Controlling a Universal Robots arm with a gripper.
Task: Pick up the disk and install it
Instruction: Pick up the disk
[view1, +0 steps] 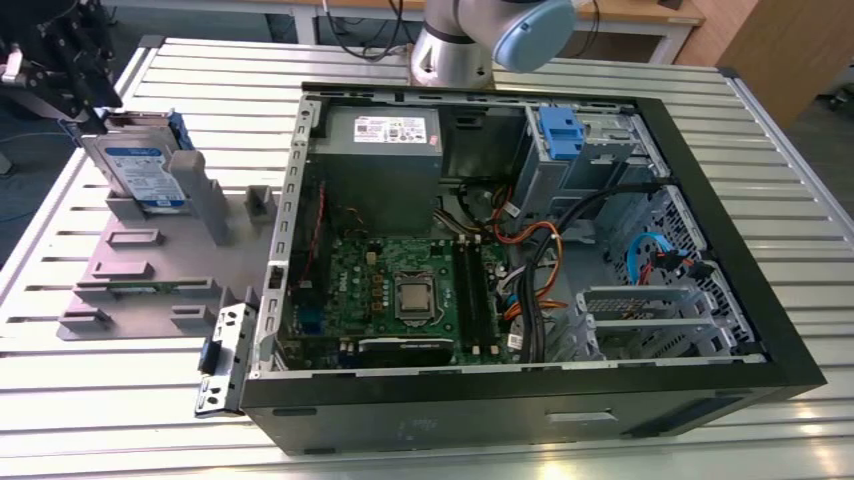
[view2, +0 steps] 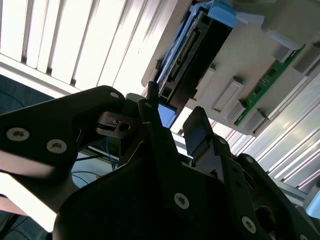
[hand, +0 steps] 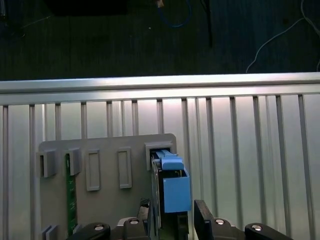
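The disk (view1: 140, 172) stands on edge in a slot of the grey holder plate (view1: 160, 255), at the exterior view's left of the computer case. Its blue-and-white label faces the camera and blue rails run along its edges. My black gripper (view1: 74, 75) hovers just behind and above the disk's top edge. In the first wrist view the disk's blue rail (hand: 172, 185) lies in line with the gap between my fingers (hand: 201, 216). In the second wrist view the disk (view2: 197, 47) sits just past the fingertips (view2: 150, 100). The gripper (view2: 172, 112) is open and holds nothing.
The open computer case (view1: 747, 250) takes up the middle and the exterior view's right, with motherboard (view1: 400, 290), power-supply box (view1: 380, 150) and a blue caddy (view1: 558, 135) in the drive bay. A green circuit strip (hand: 71, 200) stands in the holder. The slatted metal table (view1: 214, 75) ends near the gripper.
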